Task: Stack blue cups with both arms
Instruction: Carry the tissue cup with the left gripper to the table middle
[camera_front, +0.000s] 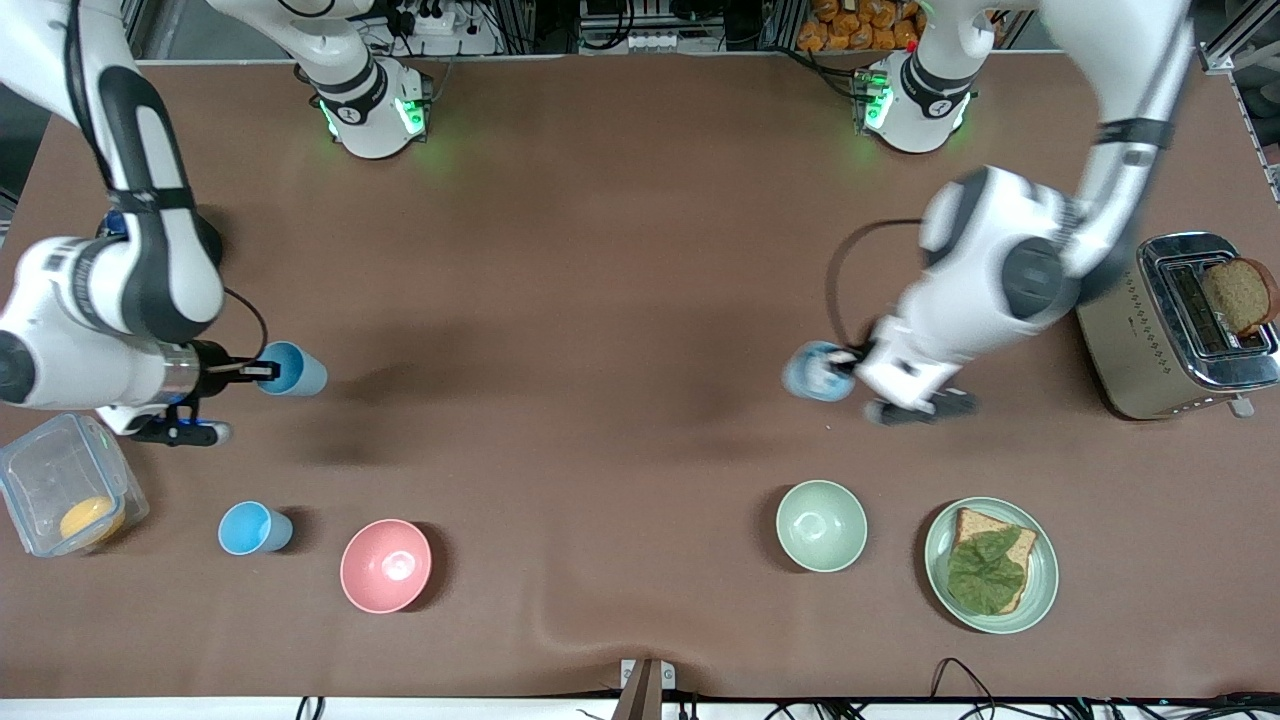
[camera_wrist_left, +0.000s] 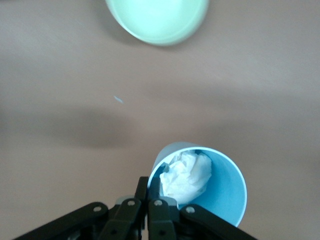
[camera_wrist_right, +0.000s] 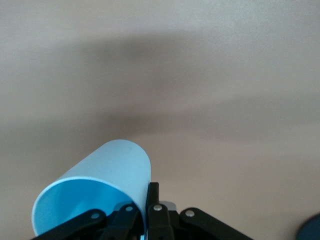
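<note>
gripping blue cups (camera_front: 292, 369) (camera_front: 818, 371): right gripper (camera_front: 262, 371), left gripper (camera_front: 850, 368).

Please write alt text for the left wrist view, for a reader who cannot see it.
The left gripper is shut on the rim of a small pale-blue plastic cup holding crumpled white paper, above the brown table. A pale-green bowl sits on the table at the edge of the view.
</note>
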